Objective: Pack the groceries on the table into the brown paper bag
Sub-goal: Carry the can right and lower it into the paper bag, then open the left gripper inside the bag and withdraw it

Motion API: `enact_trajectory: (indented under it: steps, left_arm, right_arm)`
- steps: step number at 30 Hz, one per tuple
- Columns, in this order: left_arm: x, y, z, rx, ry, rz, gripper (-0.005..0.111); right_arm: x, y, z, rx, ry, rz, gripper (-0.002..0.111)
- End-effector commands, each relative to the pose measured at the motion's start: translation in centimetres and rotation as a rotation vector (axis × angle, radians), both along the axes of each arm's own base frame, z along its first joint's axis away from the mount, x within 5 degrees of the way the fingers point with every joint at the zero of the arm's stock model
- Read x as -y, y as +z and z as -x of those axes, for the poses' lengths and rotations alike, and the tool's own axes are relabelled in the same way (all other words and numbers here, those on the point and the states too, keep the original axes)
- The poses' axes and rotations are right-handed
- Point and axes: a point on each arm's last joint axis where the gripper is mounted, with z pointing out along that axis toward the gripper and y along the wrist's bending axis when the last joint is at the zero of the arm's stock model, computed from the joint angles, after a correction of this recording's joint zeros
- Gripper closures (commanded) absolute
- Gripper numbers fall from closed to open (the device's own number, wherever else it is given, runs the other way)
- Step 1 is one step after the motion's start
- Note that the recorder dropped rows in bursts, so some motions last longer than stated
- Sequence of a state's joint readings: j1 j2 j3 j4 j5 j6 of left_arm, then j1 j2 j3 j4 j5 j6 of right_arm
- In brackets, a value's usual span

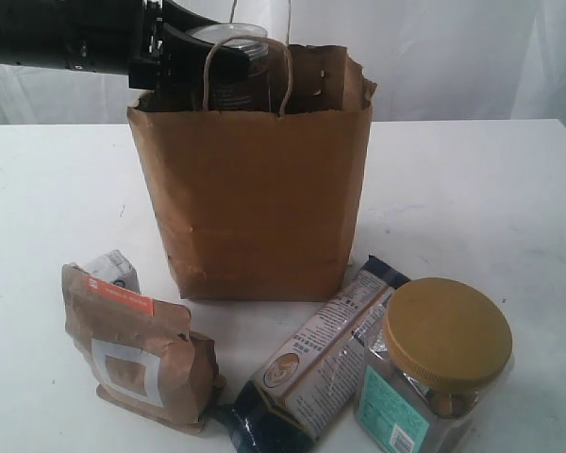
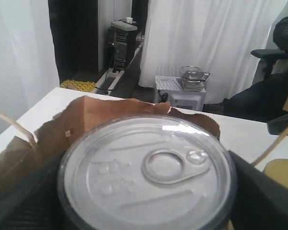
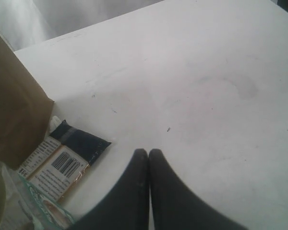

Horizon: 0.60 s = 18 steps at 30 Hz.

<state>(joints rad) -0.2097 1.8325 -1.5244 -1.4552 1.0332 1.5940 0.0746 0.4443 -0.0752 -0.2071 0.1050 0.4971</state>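
My left gripper (image 1: pixel 219 58) is shut on the grey pull-tab can (image 1: pixel 228 40), holding it upright in the open mouth of the brown paper bag (image 1: pixel 255 208). The left wrist view is filled by the can's lid (image 2: pixel 149 172), with a dark finger (image 2: pixel 261 199) on each side and the bag's torn rim (image 2: pixel 101 112) behind. On the table (image 1: pixel 472 198) lie the brown orange-striped pouch (image 1: pixel 137 354), the small white-blue carton (image 1: pixel 113 271), the long dark-blue packet (image 1: pixel 316 363) and the gold-lidded jar (image 1: pixel 439 363). My right gripper (image 3: pixel 149 154) is shut and empty, over the bare table to the right of the jar. No yellow bottle is in view.
The bag's twisted cord handles (image 1: pixel 285 57) arch up around the can. The bag's side (image 3: pixel 9 110) and the jar (image 3: pixel 9 206) sit at the edge of the right wrist view. White curtains hang behind the table.
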Motion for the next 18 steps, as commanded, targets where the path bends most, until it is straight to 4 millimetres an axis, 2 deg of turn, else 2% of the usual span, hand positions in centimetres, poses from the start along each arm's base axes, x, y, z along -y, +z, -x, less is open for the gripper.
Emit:
enact_trajectory:
  steps: [1, 18]
  left_arm:
    - [0.09, 1.31, 0.44, 0.001, -0.02, 0.065, 0.046]
    - [0.08, 0.82, 0.61, 0.016, -0.044, 0.015, 0.046]
  right_arm:
    - [0.04, -0.28, 0.05, -0.017, -0.015, -0.025, 0.108]
    - [0.03, -0.28, 0.05, -0.017, -0.017, -0.034, 0.108]
